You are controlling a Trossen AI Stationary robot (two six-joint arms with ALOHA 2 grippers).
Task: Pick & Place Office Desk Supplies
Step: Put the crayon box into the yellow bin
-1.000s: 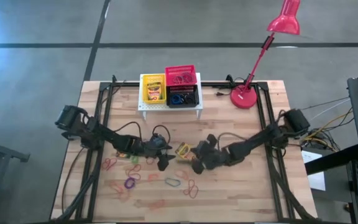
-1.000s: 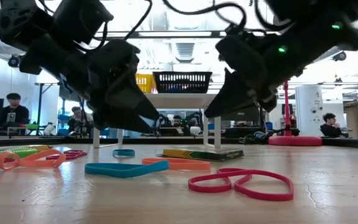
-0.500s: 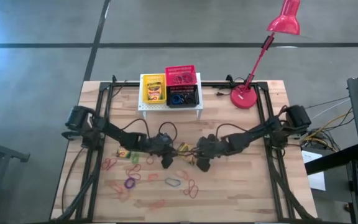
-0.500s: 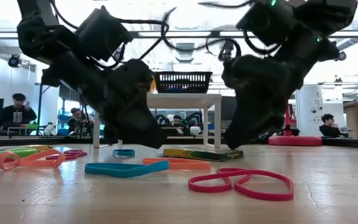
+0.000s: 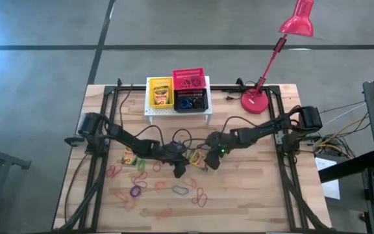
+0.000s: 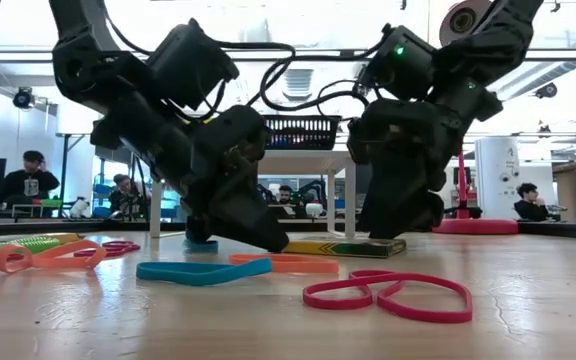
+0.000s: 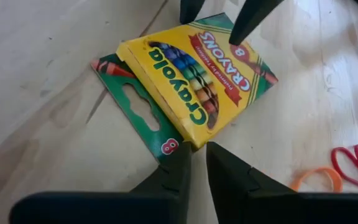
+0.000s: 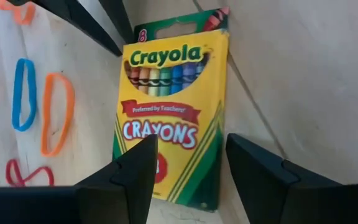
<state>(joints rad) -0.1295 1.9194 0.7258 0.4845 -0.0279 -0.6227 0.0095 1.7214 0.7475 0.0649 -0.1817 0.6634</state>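
Observation:
A yellow-and-green crayon box [image 5: 197,158] lies flat on the wooden table, face up. My left gripper [image 7: 197,163] points slanting down at its flap-end corner [image 7: 191,142], its fingers almost together with a narrow gap. My right gripper [image 8: 188,168] stands open at the other end, one finger over the box's face, the other just past its edge. Coloured elastic loops [image 5: 135,190] lie scattered near the front. A second crayon box [image 5: 130,158] lies farther left. My left gripper has its fingertips [image 7: 182,163] right at the box's corner beside the green flap [image 7: 143,112], coming slanting down from the table's left. I cannot tell whether they touch it. The box lies flat on the table.
At the far edge a white stand [image 5: 177,112] carries a yellow basket [image 5: 160,94] with a crayon box, a red basket [image 5: 189,79] and a black basket [image 5: 191,101]. A red desk lamp [image 5: 255,101] stands far right. Blue [image 6: 203,270] and red [image 6: 388,293] loops lie in front.
My left gripper has gone down and toward the table's right, up to the crayon box, and its fingers have drawn nearly together. My right gripper has swung and turned over the box's other end, sunk a little, and opened about halfway.

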